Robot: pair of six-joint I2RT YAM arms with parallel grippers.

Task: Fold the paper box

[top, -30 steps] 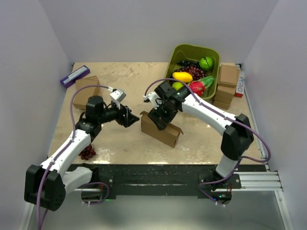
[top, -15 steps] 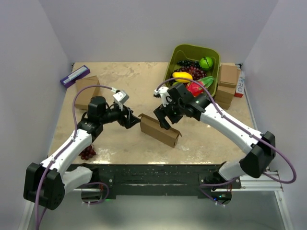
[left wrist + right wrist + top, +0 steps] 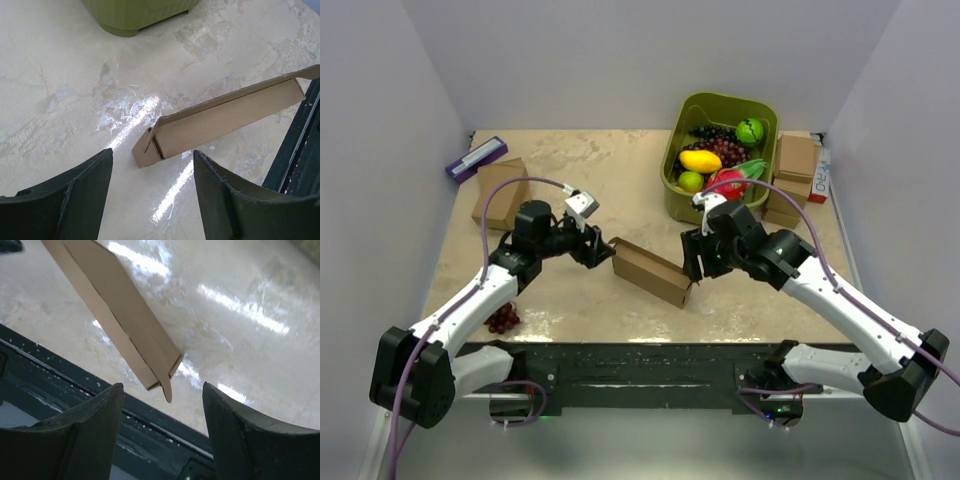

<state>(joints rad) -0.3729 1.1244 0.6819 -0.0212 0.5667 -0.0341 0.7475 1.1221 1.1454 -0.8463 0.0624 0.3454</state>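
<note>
The paper box is a thin brown cardboard mailer lying slantwise on the table near its front edge, with a small flap sticking out at its right end. My left gripper is open just off the box's left end. In the left wrist view that end of the paper box lies ahead of the left gripper, apart from both fingers. My right gripper is open at the right end. Seen from the right wrist, the paper box ends with its flap tip between the spread fingers of the right gripper, untouched.
A green bin of fruit stands at the back right, with small cardboard boxes beside it. Another brown box and a purple item sit at the back left. Grapes lie by the left arm. A black rail runs along the front edge.
The right gripper has come off the top of the box and swung over to its right end. The left gripper has stayed just off the left end. The box still lies in the same place.
</note>
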